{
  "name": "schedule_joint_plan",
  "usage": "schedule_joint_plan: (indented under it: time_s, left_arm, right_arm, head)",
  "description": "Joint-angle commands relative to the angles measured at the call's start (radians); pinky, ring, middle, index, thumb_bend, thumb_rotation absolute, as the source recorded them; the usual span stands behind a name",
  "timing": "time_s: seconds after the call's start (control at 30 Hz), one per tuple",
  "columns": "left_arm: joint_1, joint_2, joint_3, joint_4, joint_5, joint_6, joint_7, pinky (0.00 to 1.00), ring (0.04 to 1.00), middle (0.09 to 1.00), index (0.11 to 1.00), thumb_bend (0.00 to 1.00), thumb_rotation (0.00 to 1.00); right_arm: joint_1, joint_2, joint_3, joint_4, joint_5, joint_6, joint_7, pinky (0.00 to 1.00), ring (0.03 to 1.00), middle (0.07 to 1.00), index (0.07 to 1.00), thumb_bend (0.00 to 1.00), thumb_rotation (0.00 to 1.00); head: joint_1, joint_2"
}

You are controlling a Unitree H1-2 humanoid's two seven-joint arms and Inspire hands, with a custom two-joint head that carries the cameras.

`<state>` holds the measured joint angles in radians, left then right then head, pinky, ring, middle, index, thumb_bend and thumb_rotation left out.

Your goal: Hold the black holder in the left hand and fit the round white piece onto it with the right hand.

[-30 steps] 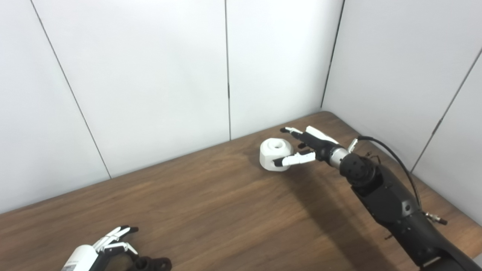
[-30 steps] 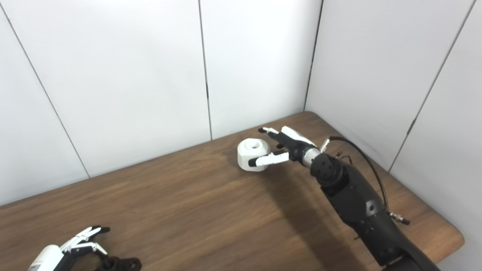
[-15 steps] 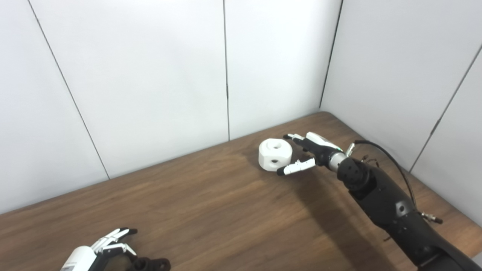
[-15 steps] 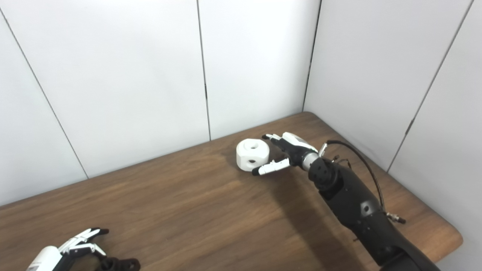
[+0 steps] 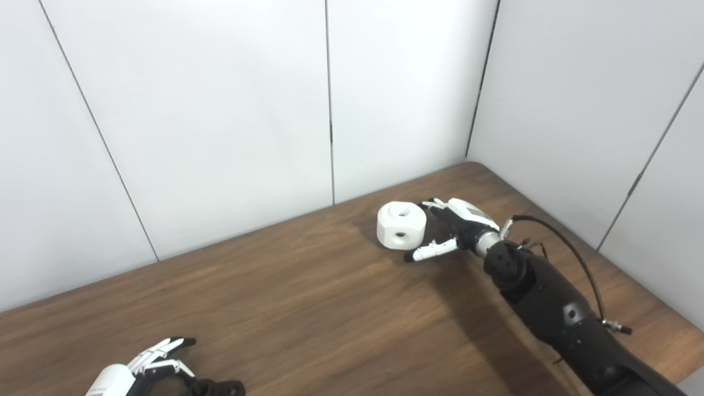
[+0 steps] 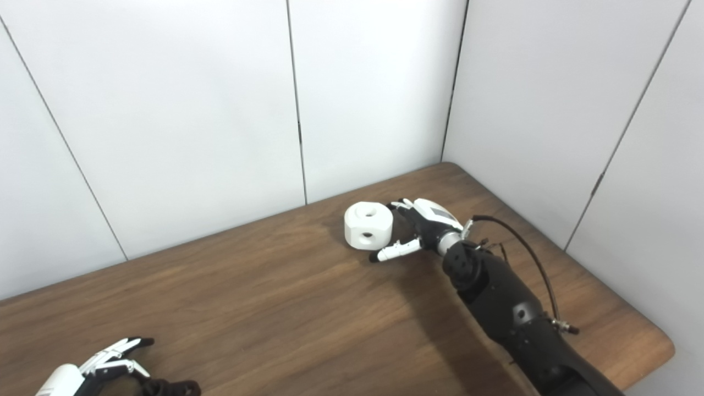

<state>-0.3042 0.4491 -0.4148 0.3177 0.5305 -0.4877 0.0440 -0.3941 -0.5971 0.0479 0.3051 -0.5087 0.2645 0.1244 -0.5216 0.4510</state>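
At about 7 o'clock in the scene, at the near left edge of the wooden table, the left hand lies low with its white, black-tipped fingers fanned apart and pointing toward 2 o'clock. It holds the black holder. The black holder is held just to the hand's 4 o'clock, very close to the fingertips; the bottom edge of the picture cuts it off, so only a dark, lumpy upper part shows.

Across the table toward 1 o'clock, near the far wall panels, stands the round white piece. It is a squat drum with chamfered edges, a round hole in its top face and a smaller dark hole in the side facing the camera. It rests flat on the wood, well apart from the black holder.

The right hand is at the piece's 3 o'clock, its black arm running in from 5 o'clock with a dark cable looping over the wrist. The hand is spread wide: the upper fingers reach the piece's right shoulder, touching or nearly so, while the white thumb stretches below toward the piece's lower right edge. It is not closed on the piece.

No brand, label or legible writing shows anywhere.
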Motion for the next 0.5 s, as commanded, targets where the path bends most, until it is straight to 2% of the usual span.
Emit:
schedule_joint_plan:
  time_s: [0.0,0.17,0.47]
  left_arm:
    - [0.062,0.019,-0.008,0.034,0.010,0.018,-0.008,0.88,0.906,0.870,0.484,0.52,0.05]
    - [0.067,0.010,0.006,0.022,0.017,0.020,-0.028,0.89,0.912,0.873,0.484,0.52,0.05]
    - [0.077,0.003,0.026,-0.001,0.016,0.023,-0.052,0.88,0.909,0.875,0.484,0.52,0.05]
  right_arm:
    - [-0.047,0.003,0.003,0.004,-0.008,-0.005,-0.034,0.94,0.998,1.000,0.900,0.98,0.56]
    - [-0.068,0.028,0.022,0.039,-0.008,-0.019,-0.057,0.94,0.999,1.000,0.897,0.99,0.55]
    - [-0.079,0.043,0.043,0.046,-0.003,-0.003,-0.061,0.96,1.000,1.000,0.899,0.99,0.54]
  head:
    - [0.005,0.004]
    - [0.012,0.009]
    - [0.022,0.017]
